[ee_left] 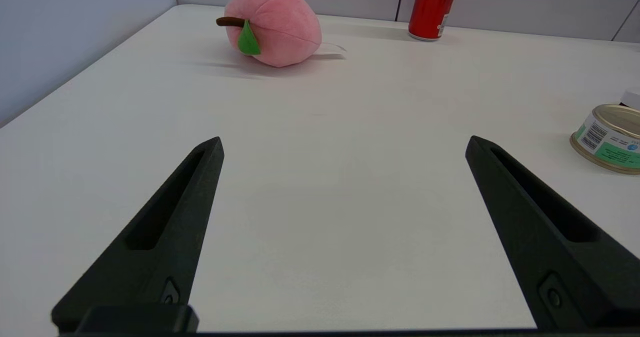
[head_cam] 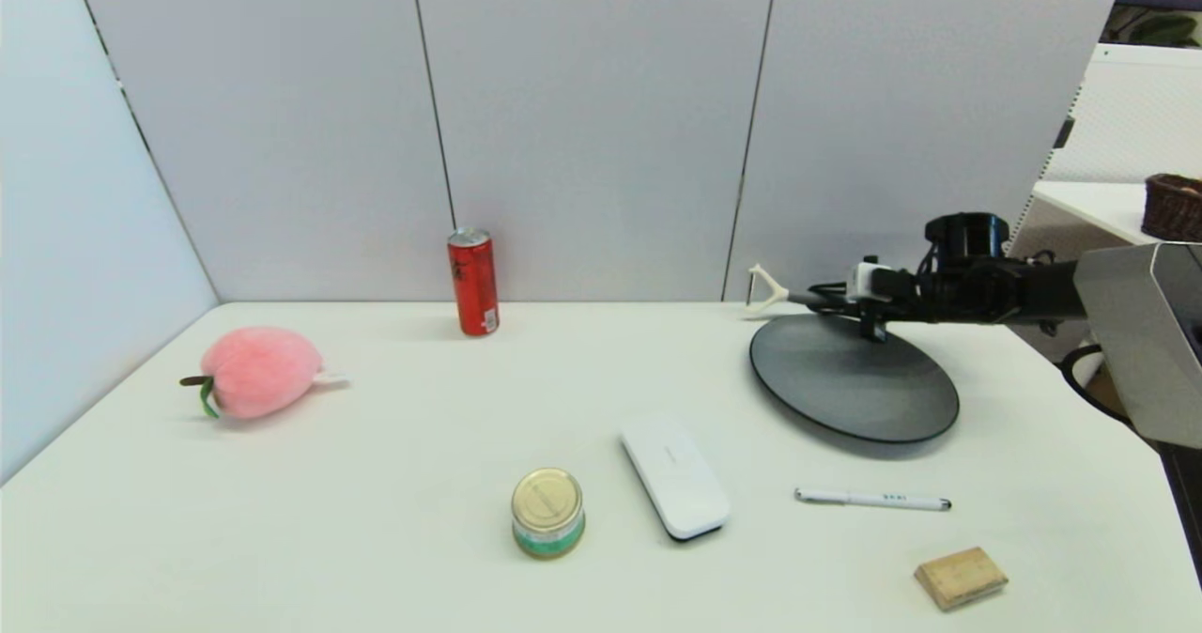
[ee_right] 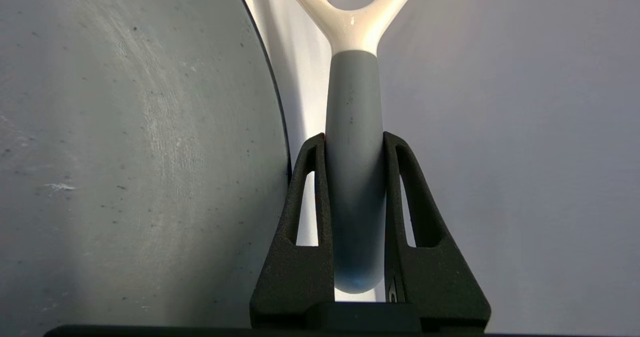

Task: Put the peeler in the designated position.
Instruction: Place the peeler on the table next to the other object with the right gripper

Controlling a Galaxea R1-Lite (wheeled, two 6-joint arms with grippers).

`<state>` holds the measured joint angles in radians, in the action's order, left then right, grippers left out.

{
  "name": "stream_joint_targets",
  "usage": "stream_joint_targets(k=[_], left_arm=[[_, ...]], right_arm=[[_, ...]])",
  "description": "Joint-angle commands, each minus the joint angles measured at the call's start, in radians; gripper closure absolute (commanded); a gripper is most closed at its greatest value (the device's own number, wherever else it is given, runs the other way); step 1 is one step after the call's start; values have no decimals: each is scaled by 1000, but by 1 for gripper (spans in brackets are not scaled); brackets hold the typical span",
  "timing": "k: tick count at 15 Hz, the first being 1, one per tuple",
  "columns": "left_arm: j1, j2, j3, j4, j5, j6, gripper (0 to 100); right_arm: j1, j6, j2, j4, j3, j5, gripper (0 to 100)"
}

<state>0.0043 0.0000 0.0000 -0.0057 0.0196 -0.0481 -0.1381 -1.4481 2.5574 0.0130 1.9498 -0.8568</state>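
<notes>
The peeler (head_cam: 768, 293) is held in the air above the far edge of the dark round plate (head_cam: 855, 379), its white forked head pointing toward the robot's left and its grey handle (ee_right: 354, 177) pinched between the two fingers (ee_right: 305, 217) of the right gripper (head_cam: 815, 301). The right arm reaches in from the right side of the table (head_cam: 376, 520). The left gripper (ee_left: 345, 147) hangs low over bare table with its fingers spread wide and nothing between them. A pink plush peach (head_cam: 258, 372) and a red can (head_cam: 473, 282) stand farther off; a small tin (head_cam: 547, 512), a white case (head_cam: 674, 475), a pen (head_cam: 873, 500) and a wooden block (head_cam: 961, 578) lie nearer the robot.
</notes>
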Motion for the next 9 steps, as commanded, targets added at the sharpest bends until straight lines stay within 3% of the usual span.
stream_joint_targets(k=[1,6,9], left_arm=[[0,2,2,0,0,-1,0],[0,2,2,0,0,-1,0],[0,2,2,0,0,-3,0]], right_arm=[[6,-2,-26,-2,0,-4,100],[14,-6,-105,-71,0,-4,100],[14,-9,-102,-73,0,-5,100]])
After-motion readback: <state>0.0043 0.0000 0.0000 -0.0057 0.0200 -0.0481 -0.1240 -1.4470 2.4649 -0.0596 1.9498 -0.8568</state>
